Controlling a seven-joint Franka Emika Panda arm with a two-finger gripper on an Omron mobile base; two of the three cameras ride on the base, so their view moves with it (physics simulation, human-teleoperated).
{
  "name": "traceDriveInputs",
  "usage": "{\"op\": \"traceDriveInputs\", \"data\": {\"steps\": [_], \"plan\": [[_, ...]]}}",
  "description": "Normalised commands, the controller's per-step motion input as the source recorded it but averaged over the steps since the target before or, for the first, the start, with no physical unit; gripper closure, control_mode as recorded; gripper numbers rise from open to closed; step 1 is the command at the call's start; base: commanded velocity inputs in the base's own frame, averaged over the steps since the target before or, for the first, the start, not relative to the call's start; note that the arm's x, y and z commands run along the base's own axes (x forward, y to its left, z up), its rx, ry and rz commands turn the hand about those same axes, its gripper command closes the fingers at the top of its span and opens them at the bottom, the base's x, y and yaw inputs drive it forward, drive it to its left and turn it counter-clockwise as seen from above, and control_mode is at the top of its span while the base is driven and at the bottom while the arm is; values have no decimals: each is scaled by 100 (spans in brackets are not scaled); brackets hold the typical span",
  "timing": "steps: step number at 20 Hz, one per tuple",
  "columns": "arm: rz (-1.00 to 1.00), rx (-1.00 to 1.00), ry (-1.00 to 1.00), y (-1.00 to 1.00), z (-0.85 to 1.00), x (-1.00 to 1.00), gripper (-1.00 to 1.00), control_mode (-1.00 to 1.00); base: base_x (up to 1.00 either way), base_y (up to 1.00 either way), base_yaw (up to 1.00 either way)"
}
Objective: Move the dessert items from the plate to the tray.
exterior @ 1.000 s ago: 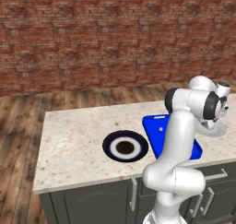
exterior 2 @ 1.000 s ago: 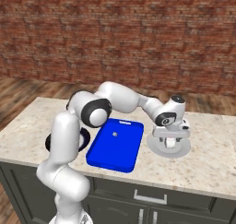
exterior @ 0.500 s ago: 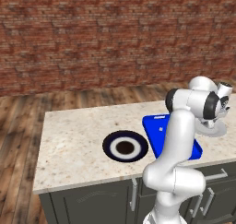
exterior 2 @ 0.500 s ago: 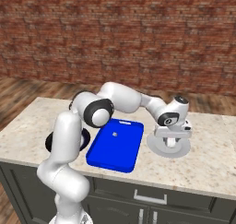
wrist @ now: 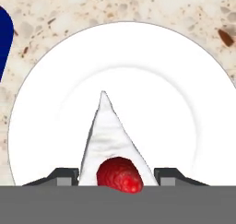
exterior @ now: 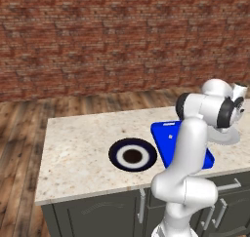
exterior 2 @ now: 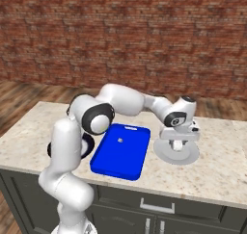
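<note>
One white cake wedge with red berry [wrist: 108, 135] is held just above pale round dish [wrist: 184, 80], lower centre of frame | tool [wrist: 117, 174] pinches its sides | risk: soft wedge slips or crumbles before reaching flat blue tray [exterior 2: 119, 151]

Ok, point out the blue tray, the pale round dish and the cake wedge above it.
blue tray [exterior 2: 118, 156]: right base view, middle of its flat top.
pale round dish [wrist: 184, 80]: hand view, bare white surface beside the wedge.
cake wedge [wrist: 108, 135]: hand view, white top above the red berry.
</note>
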Motion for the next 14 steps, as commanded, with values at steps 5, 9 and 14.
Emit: {"op": "traceDriveInputs", "data": {"steps": [5, 9, 14], "plan": [[6, -9, 0, 41, 86, -76, 100, -100, 0, 0, 0], [5, -4, 0, 94, 66, -89, 100, -100, 0, 0, 0], [0, -6, 0, 100, 41, -77, 100, -100, 0, 0, 0]]}}
